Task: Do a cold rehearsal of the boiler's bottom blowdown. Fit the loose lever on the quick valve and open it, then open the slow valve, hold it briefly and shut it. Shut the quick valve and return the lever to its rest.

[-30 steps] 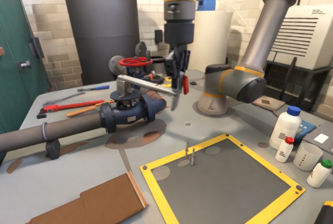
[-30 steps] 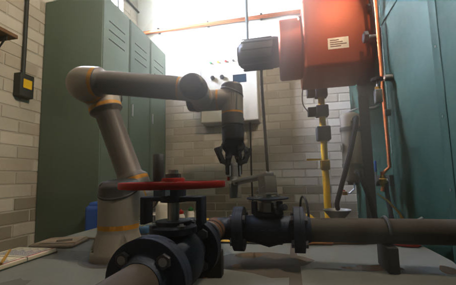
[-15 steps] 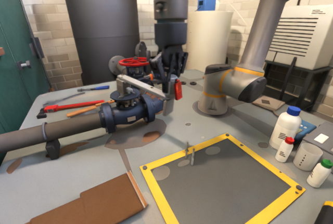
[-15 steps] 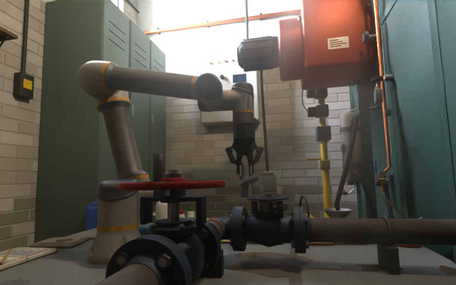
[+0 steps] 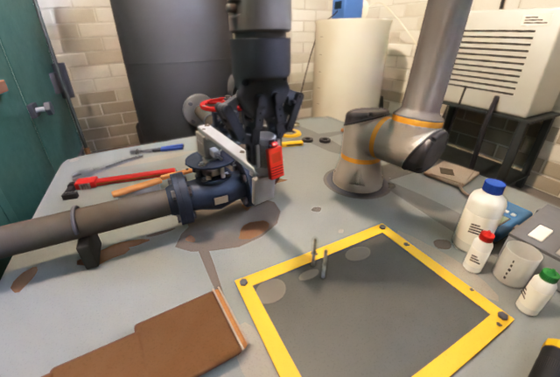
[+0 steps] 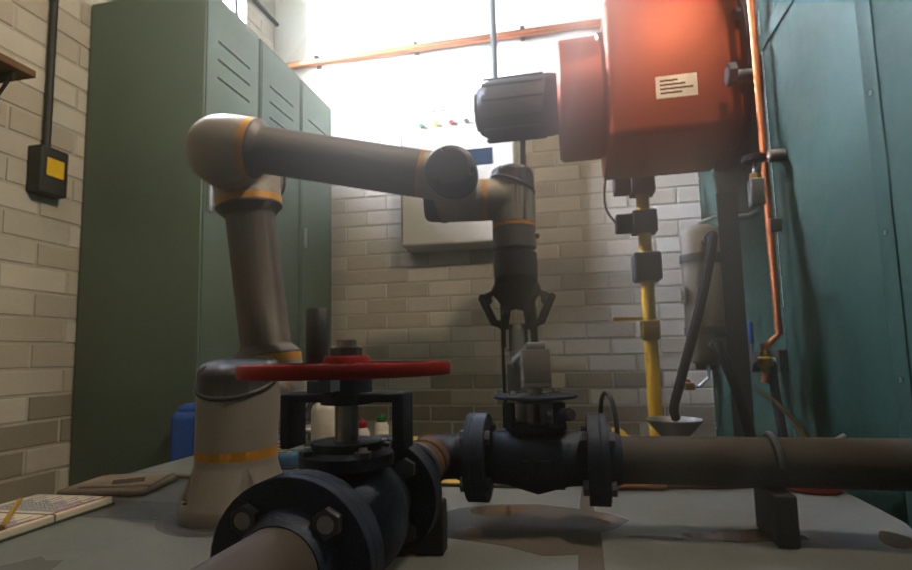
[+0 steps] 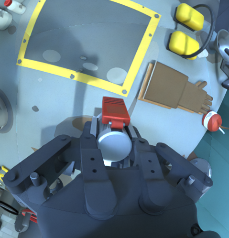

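The grey lever [image 5: 228, 152] sits fitted on top of the dark blue quick valve [image 5: 212, 187], its flat arm reaching out over the valve toward the table's middle and ending in an upright knob with a red tag [image 5: 274, 160] hanging from it. The valve joins the long brown pipe [image 5: 81, 221] that runs off to the left. Behind it stands the slow valve with its red handwheel [image 6: 342, 369]. The lever's two rest pegs [image 5: 319, 259] stand on the yellow-framed mat. My gripper [image 7: 114, 141] comes straight down over the lever's outer end and is closed around the lever's knob [image 7: 114, 143].
Behind the valves rises the dark boiler shell [image 5: 167, 38], with a white tank [image 5: 350, 65] beside it. A red wrench [image 5: 117, 179] and other tools lie left of the valve. Bottles and a cup [image 5: 502, 246] crowd the right edge. A brown glove [image 5: 154, 341] lies near the front.
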Robot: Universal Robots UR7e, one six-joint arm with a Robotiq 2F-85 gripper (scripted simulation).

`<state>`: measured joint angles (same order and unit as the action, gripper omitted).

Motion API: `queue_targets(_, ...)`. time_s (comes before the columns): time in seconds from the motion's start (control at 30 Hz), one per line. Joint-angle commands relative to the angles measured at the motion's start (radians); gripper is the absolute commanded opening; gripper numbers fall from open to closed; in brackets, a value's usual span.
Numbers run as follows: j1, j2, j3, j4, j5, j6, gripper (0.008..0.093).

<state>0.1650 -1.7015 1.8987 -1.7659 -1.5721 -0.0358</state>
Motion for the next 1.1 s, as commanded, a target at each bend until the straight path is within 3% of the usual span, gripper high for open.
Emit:
queue_targets(0.0,0.000,0.007,-0.007,-0.004,0.001,0.015,0.0080)
queue_targets(1.07,-0.045,0.230,-0.234,0.000,0.001,0.473,0.0080)
